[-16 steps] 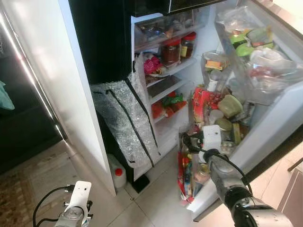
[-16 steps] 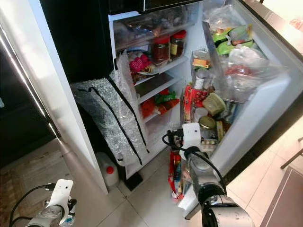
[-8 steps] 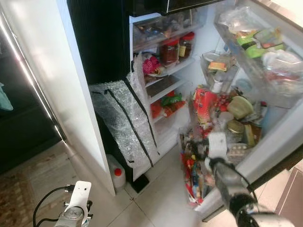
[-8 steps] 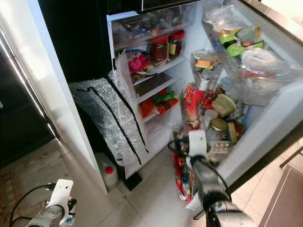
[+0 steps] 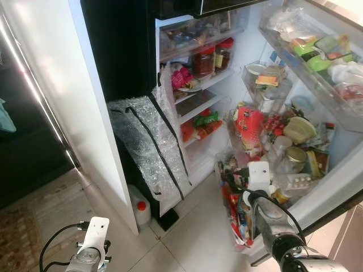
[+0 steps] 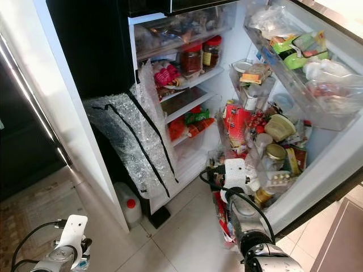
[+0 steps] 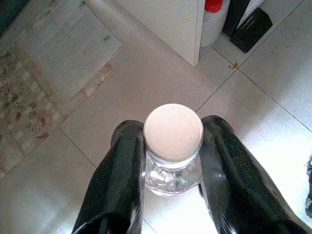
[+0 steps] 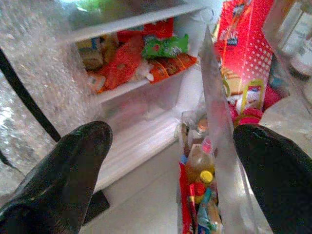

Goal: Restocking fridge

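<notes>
Since a second ago our right gripper (image 8: 170, 161) has pushed the fridge door (image 5: 334, 187) wider open, fingers spread wide on nothing, door shelves just ahead. Our left gripper (image 7: 170, 161) hangs low, clamped on a white-capped bottle (image 7: 173, 141) between its fingers. We judge restocking unfinished: that bottle awaits shelving.

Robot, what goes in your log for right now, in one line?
task: restocking fridge | left gripper: shut on clear white-capped bottle, low over tiled floor | right gripper: jaws open, at fridge door's lower shelf
</notes>
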Tool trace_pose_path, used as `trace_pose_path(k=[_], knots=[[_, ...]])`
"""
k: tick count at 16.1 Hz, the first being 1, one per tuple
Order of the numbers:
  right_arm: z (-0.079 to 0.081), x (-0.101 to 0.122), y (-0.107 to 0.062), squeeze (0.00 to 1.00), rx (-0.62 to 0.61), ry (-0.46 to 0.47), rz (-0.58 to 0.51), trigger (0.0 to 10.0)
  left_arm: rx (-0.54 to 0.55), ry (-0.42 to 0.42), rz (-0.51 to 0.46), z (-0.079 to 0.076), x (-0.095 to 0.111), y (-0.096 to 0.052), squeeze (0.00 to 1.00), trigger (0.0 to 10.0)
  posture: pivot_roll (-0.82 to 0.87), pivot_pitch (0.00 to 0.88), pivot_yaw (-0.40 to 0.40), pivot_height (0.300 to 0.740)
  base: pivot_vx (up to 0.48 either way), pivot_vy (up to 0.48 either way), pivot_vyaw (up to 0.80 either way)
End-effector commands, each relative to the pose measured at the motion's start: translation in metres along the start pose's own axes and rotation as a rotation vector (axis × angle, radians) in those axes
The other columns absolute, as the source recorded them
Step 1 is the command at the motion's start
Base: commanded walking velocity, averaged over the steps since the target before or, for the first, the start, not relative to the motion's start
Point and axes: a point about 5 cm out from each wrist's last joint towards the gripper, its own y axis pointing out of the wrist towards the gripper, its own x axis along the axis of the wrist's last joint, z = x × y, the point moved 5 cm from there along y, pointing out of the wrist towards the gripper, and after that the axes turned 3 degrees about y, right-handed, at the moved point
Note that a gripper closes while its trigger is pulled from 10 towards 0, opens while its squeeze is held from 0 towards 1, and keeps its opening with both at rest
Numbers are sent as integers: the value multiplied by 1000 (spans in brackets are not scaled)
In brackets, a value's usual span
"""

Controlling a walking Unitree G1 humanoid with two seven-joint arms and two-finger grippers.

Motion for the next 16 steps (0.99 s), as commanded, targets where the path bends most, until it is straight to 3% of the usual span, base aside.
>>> trace_pose_path(k=[1,8,16], knots=[[-10,-11,-4,0,-24,2,44,10000,-5,5,4,-1,-1,0,0,10000,32,20,-56,740,0,0,0],[-5,-22,-7,0,-18,-14,73,10000,-12,39,10,-1,-1,0,0,10000,36,21,-54,740,0,-214,0],[4,-5,-2,0,17,-19,6,10000,-12,36,10,-2,-1,0,0,10000,34,22,-57,740,0,-290,0]])
